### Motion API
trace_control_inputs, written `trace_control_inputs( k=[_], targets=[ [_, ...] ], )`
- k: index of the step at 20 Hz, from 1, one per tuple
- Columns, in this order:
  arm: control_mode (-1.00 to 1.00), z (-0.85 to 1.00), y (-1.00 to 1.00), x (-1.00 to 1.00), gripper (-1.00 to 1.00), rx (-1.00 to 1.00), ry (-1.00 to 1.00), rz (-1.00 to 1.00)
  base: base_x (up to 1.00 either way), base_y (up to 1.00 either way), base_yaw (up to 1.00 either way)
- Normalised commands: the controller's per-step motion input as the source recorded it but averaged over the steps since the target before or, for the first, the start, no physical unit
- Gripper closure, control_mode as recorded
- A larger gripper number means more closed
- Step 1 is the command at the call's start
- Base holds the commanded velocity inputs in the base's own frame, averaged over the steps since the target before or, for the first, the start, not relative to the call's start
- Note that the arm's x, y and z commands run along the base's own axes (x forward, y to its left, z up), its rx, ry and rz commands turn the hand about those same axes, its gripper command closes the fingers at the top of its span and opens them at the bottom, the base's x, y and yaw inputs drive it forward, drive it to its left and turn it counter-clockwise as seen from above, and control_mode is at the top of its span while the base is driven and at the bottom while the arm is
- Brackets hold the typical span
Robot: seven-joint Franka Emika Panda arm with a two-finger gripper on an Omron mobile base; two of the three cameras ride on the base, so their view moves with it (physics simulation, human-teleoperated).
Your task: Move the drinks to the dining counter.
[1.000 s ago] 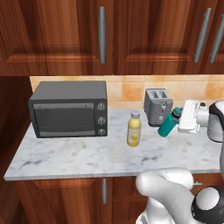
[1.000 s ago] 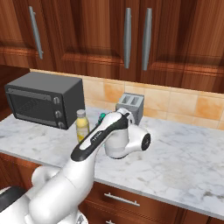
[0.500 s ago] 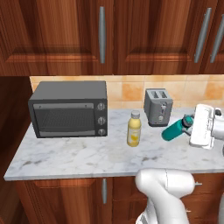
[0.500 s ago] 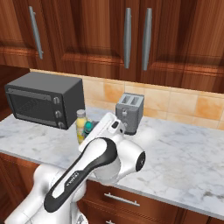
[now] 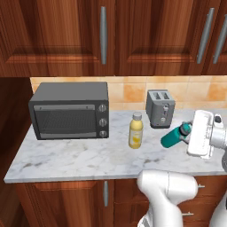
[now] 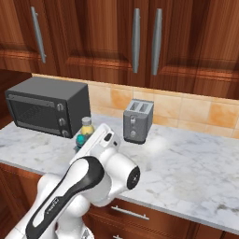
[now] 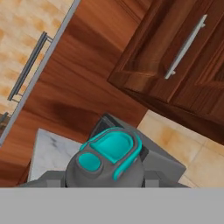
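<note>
Teal bottle (image 5: 174, 137), tilted, is clamped in the part-closed gripper (image 5: 188, 134) right of the toaster (image 5: 160, 108); a loose grip risks dropping it.

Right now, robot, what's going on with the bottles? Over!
Gripper shut on small teal bottle with dark cap, lifted off the marble worktop, tilted sideways. Small yellow bottle with grey cap upright beside silver toaster. Nothing blocking.

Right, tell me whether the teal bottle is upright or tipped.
Tipped: the teal bottle hangs slanted in the gripper, above the counter, unlike the standing yellow bottle.
</note>
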Motion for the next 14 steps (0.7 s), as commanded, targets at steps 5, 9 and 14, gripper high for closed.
trace_control_inputs(
  k=[5, 9, 14],
  targets=[
    [1.00, 0.00, 0.00, 0.00, 1.00, 0.00, 0.00, 0.00, -0.18, 0.00, 0.01],
    [1.00, 0.00, 0.00, 0.00, 1.00, 0.00, 0.00, 0.00, -0.62, 0.00, 0.16],
    [1.00, 0.00, 0.00, 0.00, 1.00, 0.00, 0.00, 0.00, -0.86, 0.00, 0.33]
  ],
)
